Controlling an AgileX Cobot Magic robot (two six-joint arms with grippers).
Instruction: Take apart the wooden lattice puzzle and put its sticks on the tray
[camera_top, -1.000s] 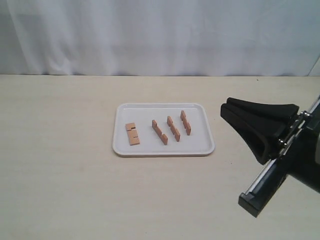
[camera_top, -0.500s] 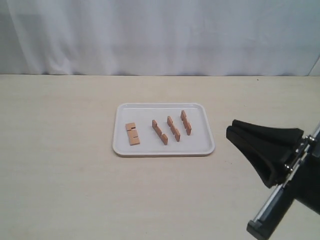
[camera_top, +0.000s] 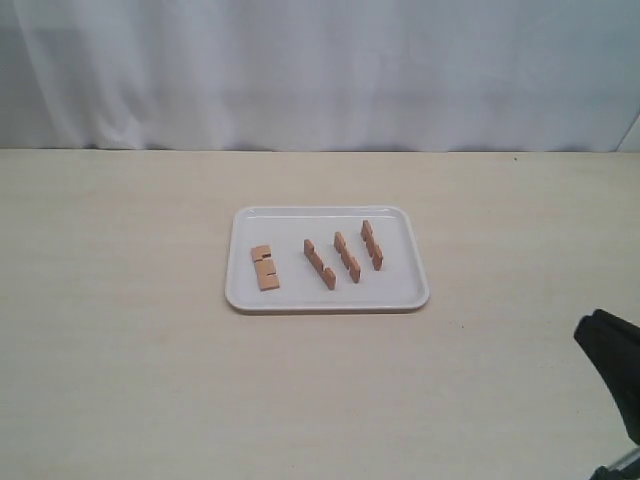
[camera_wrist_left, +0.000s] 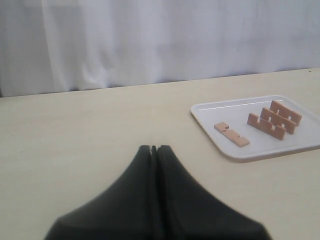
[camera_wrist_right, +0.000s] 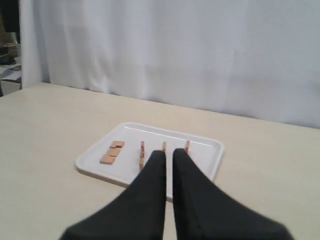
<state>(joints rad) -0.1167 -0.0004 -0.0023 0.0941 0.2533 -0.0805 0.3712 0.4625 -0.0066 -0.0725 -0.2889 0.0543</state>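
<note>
- Left gripper (camera_wrist_left: 154, 148): fingers pressed together, nothing between them. It is held well above bare table (camera_top: 120, 380), well apart from the tray. The exterior view doesn't show it at all. I read that as parked, with no pick lined up.
- Tray (camera_top: 328, 302): mid-table, long side across the exterior view. All four sticks are inside its rim, and none are interlocked or touching.
- Leftmost stick (camera_top: 264, 267): lies flat on its broad face near the tray's left end, well apart from the other three. My guess is it was laid down or tipped over on release. It's inside the rim either way, so I wouldn't touch it.
- Next three sticks (camera_top: 319, 264), (camera_top: 346, 257), (camera_top: 371, 245): each stands on a long edge with its notches up. They are roughly parallel and stepped back toward the far right corner, with clear gaps between them. Standing on edge fits a pinch across the flat faces and a straight set-down. The gaps leave the fingers room to let go without knocking a neighbour.
- Right gripper (camera_wrist_right: 166, 153): fingers drawn together with only a sliver of a gap, carrying nothing. In the exterior view only its tip shows at the lower right edge, clear of the tray. Its wrist view looks at the tray from the near side.
- My call: the task looks done, with no wood left on the table and both tools empty.
</note>
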